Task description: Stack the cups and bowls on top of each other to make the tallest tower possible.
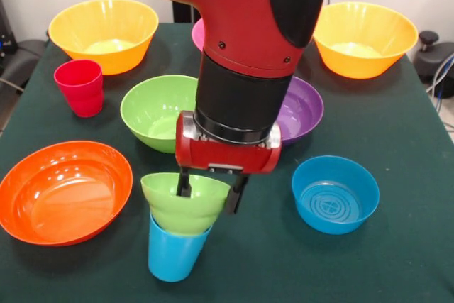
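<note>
Front view. Blue cup (170, 257), upright, directly below the gripper (211, 189), held a small green bowl (184, 204) seated in its mouth, tilted. Gripper open, one finger inside the bowl, one outside, astride its rim. Lime bowl (157, 110) behind; blue bowl (334, 194) beside, both empty.

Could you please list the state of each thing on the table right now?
small green bowl: upright, sitting in the blue cup, jaws on its rim
blue cup: upright, bearing it
red cup: upright, empty
blue bowl: upright, empty
orange bowl: upright, empty
gripper: open, astride the bowl's rim
</note>
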